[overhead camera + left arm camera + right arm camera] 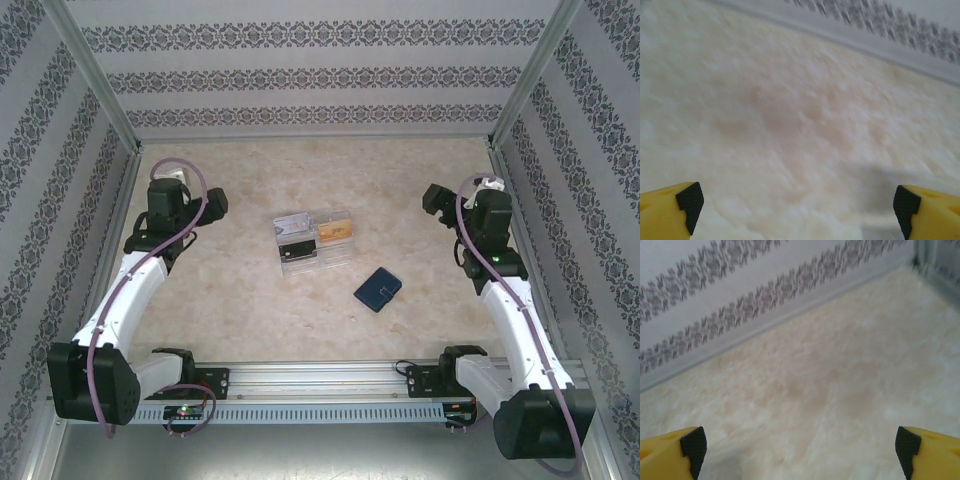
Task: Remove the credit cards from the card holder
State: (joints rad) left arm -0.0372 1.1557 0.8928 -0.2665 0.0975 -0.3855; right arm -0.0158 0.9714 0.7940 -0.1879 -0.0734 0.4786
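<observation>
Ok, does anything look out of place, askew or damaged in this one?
Nothing stands out. The card holder lies shut and flat on the table, turned diagonally, a little apart from the clear compartment box. Nothing looks spilled or broken. The left gripper and right gripper are open over bare table.

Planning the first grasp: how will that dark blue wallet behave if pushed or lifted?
The card holder lies flat and closed on the smooth table, so a push would probably slide it, not tip it. It looks small and thin, so likely light. Being folded, it may flop open if lifted by one edge.
</observation>
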